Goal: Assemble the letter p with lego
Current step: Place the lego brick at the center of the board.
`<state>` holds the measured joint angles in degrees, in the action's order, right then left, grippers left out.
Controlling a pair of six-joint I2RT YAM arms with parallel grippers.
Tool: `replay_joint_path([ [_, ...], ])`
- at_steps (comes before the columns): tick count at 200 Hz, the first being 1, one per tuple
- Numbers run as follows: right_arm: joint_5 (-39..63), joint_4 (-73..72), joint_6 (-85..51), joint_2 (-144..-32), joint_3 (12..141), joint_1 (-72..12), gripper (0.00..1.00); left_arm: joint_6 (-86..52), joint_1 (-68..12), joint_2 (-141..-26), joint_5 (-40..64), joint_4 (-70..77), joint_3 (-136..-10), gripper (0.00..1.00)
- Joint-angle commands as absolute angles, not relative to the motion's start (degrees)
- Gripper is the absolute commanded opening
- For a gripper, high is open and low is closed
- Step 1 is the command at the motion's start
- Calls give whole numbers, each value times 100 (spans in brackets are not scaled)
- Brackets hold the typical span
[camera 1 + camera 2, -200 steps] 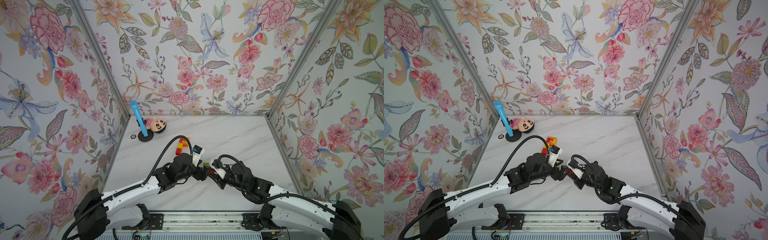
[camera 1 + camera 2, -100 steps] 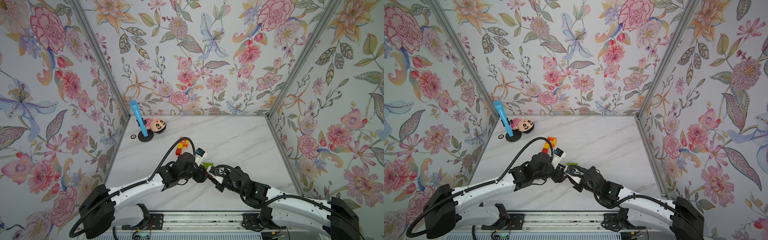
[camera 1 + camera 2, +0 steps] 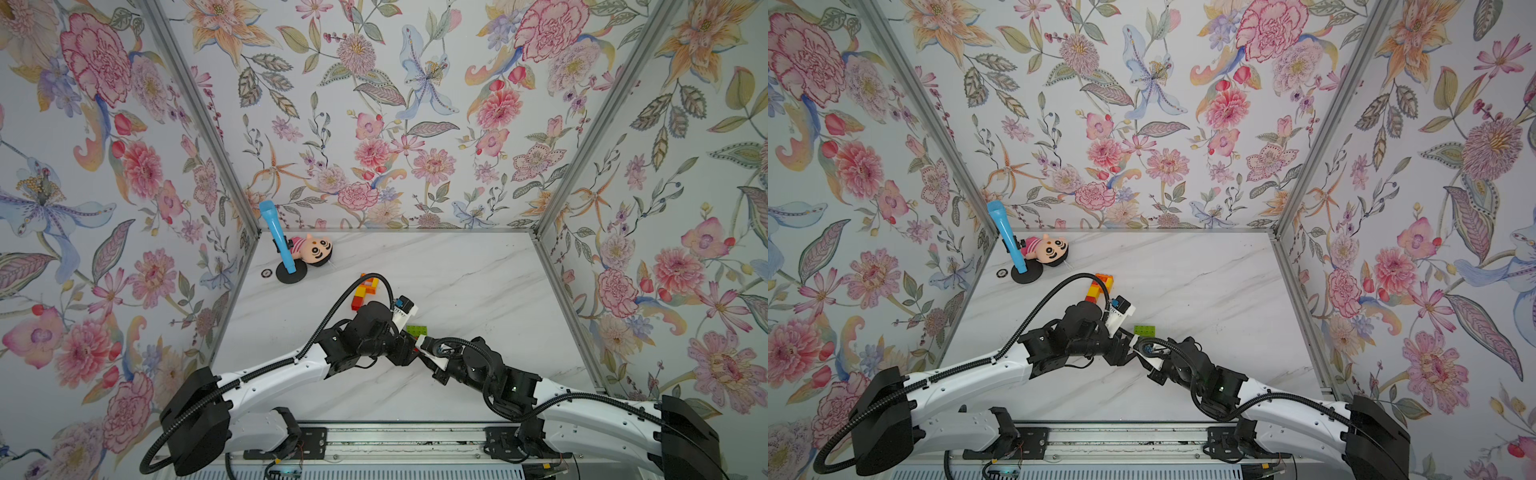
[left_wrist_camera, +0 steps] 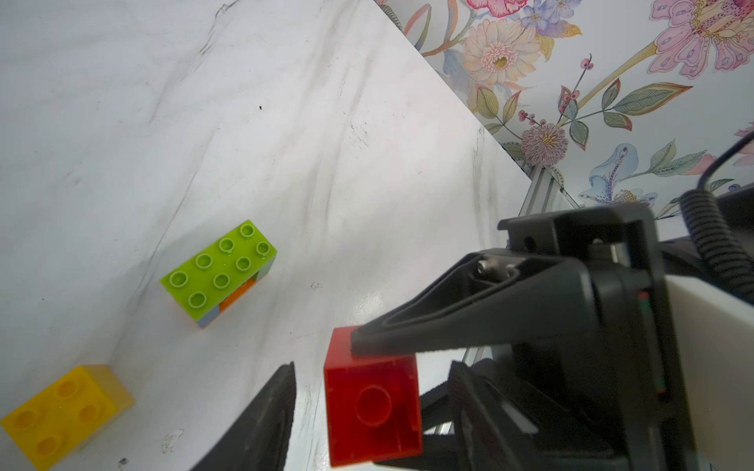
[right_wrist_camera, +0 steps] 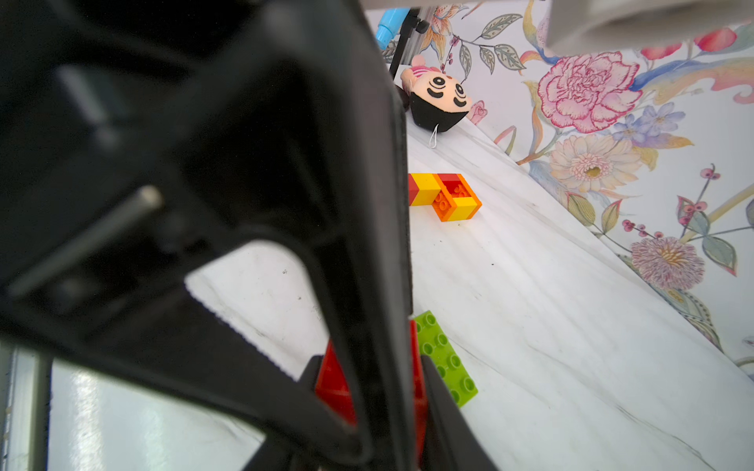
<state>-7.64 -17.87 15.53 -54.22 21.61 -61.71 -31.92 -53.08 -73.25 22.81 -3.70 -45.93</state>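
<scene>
Midway across the marble tabletop (image 4: pixel 285 122), the right gripper (image 4: pixel 367 403) clamps a red lego brick (image 4: pixel 373 412). The left gripper (image 4: pixel 371 377) brackets it, its grip unclear. A green-topped stack (image 4: pixel 220 265), yellow brick (image 4: pixel 61 412) and orange-yellow-red build (image 5: pixel 446 195) lie on the table.

The left arm (image 3: pixel 282 370) and right arm (image 3: pixel 582 411) angle inward, the left tool (image 4: pixel 367 391), jaws parted, meeting the clamped right tool (image 5: pixel 369 379) tip to tip.

Most of the red brick (image 5: pixel 332 387) sits hidden behind the blurred, probably left end effector (image 5: pixel 383 446).
</scene>
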Motion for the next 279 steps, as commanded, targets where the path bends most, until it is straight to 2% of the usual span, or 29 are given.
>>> replay_joint_path([
  [1, -1031, -2650, 1703, -5327, 2222, -6219, 22, -2958, -5330, -7552, 2564, -1030, -4662, 59],
  [29, -1088, -2781, 1774, -5331, 2180, -6252, 22, -2875, -5326, -7706, 2540, -1169, -4697, 56],
  [79, -1453, -2868, 1802, -5414, 2190, -6260, 22, -2854, -5335, -7849, 2549, -1206, -4762, 34],
  [108, -1563, -2883, 1752, -5436, 2226, -6258, 25, -2926, -5338, -7950, 2481, -1076, -4790, 27],
  [119, -1586, -2872, 1687, -5401, 2232, -6250, 29, -2974, -5335, -7963, 2463, -981, -4799, 25],
  [136, -1459, -2856, 1441, -5284, 2187, -6133, 44, -3081, -5320, -7946, 2418, -779, -4767, 22],
  [159, -958, -2667, 832, -4963, 2133, -5704, 62, -3185, -5225, -7868, 2298, -593, -4697, 21],
  [183, 358, -2632, -110, -4521, 1990, -4898, 78, -3435, -4956, -7569, 2339, -86, -4413, 20],
  [201, 1684, -2757, -742, -4319, 1919, -4239, 79, -3643, -4741, -7272, 2520, 516, -4164, 20],
  [222, 2624, -3168, -932, -4276, 1752, -3833, 78, -3561, -4717, -6997, 2463, 847, -4068, 21],
  [279, 3078, -4782, -896, -4577, 1303, -3753, 82, -3954, -4614, -6496, 2889, 2046, -3658, 21],
])
